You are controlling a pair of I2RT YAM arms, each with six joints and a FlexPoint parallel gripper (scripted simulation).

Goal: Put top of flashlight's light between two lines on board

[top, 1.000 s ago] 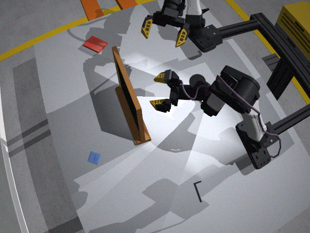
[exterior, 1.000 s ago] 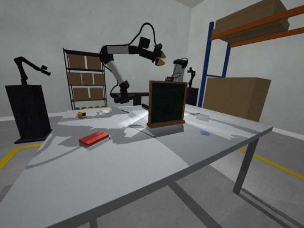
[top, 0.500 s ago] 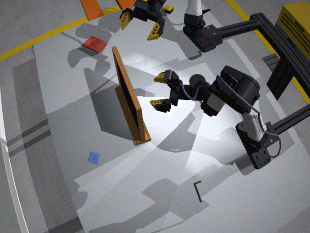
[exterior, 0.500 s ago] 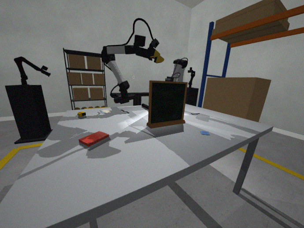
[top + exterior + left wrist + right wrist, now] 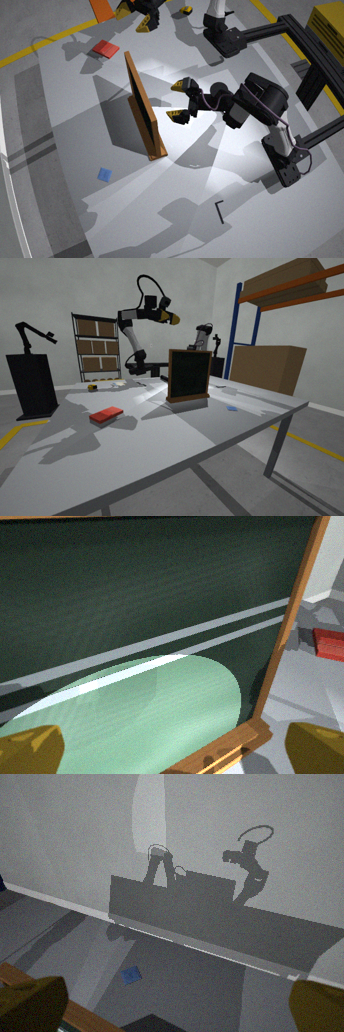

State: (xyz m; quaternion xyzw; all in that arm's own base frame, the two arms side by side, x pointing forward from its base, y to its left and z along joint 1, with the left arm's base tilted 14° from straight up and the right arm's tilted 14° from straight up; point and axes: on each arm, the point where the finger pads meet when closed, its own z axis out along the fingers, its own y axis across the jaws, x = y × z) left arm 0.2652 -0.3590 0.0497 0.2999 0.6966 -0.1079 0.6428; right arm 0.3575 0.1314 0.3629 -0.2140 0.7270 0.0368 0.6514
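Grey across the smooth table (image 5: 138,222) (image 5: 155,447) (image 5: 300,701) (image 5: 210,984), bearing a wood-framed board (image 5: 141,97) (image 5: 190,373) (image 5: 150,616) (image 5: 85,1016) under pale walls (image 5: 97,283) (image 5: 65,839) — spreading left gripper (image 5: 172,99) (image 5: 175,748) and right gripper (image 5: 128,22) (image 5: 170,317) (image 5: 178,988) wide.

Grey table (image 5: 177,244) (image 5: 155,463) bearing red block (image 5: 105,49) (image 5: 106,415) (image 5: 330,644).

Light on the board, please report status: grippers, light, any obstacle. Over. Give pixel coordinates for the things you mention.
Left gripper (image 5: 170,100) (image 5: 176,736) and right gripper (image 5: 127,24) (image 5: 170,319) (image 5: 178,988) open. Light (image 5: 175,711) top in gap. Board (image 5: 143,95) (image 5: 190,373) (image 5: 150,581) (image 5: 85,1016) standing. Nothing seen blocking light's top.
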